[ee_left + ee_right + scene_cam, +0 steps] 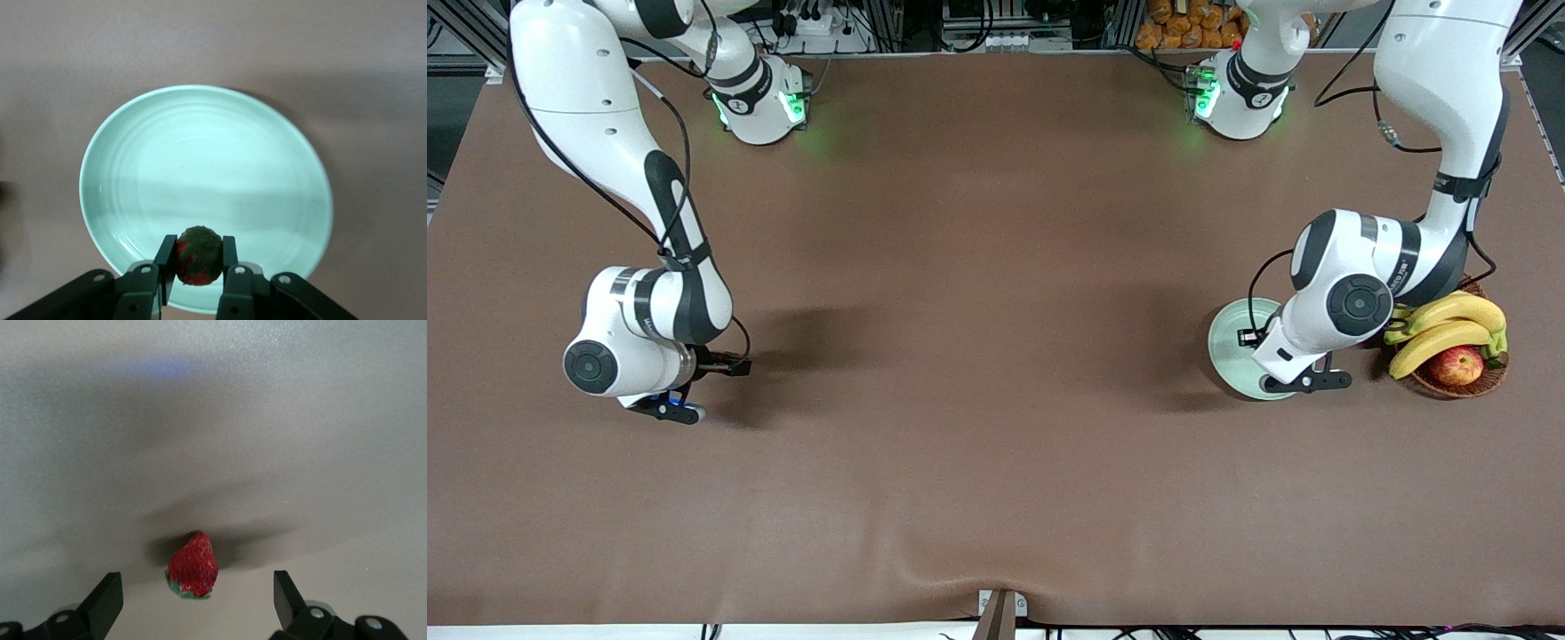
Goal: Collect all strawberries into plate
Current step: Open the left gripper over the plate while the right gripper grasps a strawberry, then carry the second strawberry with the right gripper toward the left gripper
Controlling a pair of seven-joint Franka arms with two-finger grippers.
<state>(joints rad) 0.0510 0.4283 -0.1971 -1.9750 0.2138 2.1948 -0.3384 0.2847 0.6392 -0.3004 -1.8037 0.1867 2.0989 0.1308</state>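
Left wrist view carries the key fact: a small red strawberry with a dark green leafy cap (199, 256) is clamped between the two black fingers (164, 264) of the left gripper (197, 267), hanging over the round, shallow, pale mint-green plate (200, 133) near its rim — and the plate itself looks bare, with no berry lying in it. By that reading the task is at its first delivery: one berry needs only to be let go, and none is yet collected. A second small red strawberry (193, 567) lies on the brown table cover (213, 420) in the right wrist view, between the spread fingers (107, 597) of the right gripper (193, 603), which grip nothing; it looks poised for a pick that has not begun. The third berry I cannot find in any view. From the front camera the plate (1227, 342) sits at about three o'clock on the table, just beside a brown wicker basket (1485, 380) holding yellow bananas (1449, 324) and a red-yellow apple (1456, 364), with the left arm's wrist covering much of it; the right gripper (671, 411) hangs low at about nine o'clock, well apart from the plate. That high view shows the layout and the long carry ahead for the second berry, yet neither strawberry is visible in it — only the wrist cameras show them, and only they show how the jaws stand.
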